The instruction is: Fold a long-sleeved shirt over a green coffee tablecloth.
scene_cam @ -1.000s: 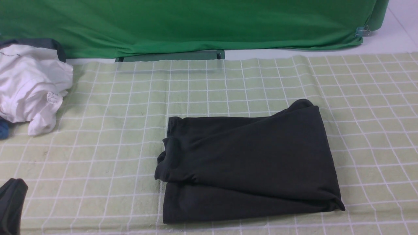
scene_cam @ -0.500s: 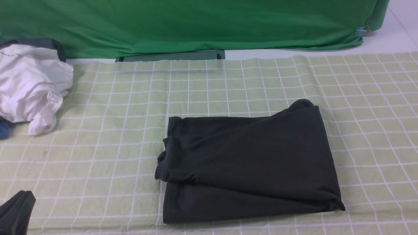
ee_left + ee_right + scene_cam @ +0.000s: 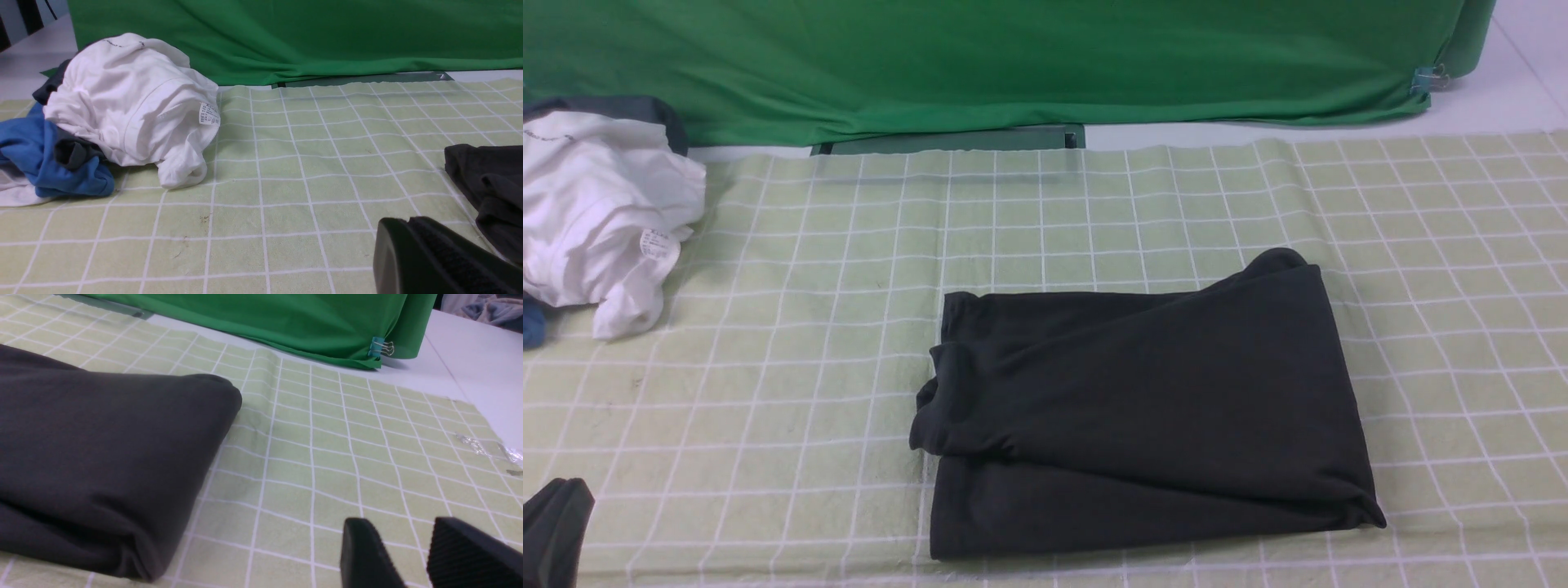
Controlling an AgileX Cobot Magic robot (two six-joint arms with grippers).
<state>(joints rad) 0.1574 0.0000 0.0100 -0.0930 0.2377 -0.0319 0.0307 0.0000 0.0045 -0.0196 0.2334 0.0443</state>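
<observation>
The long-sleeved shirt (image 3: pixel 1143 408) lies folded into a dark charcoal rectangle on the middle of the green coffee tablecloth (image 3: pixel 768 327), with no print showing. My left gripper (image 3: pixel 556 523) sits at the near left corner, shut and empty, well left of the shirt. In the left wrist view its fingers (image 3: pixel 408 222) are pressed together, with the shirt's edge (image 3: pixel 486 171) beyond them. My right gripper (image 3: pixel 402 526) shows only in the right wrist view. It is open with nothing between its fingers, above the tablecloth (image 3: pixel 327 457) beside the shirt's folded edge (image 3: pixel 102 449).
A crumpled white garment (image 3: pixel 596 212) with a label lies at the far left over blue cloth (image 3: pixel 36 159). A bright green sheet (image 3: pixel 1013 57) hangs along the back, held by a clip (image 3: pixel 1425 79). Bare white table (image 3: pixel 1503 98) shows at the back right.
My left gripper has sunk lower into the near left corner of the front view. The shirt has not moved.
</observation>
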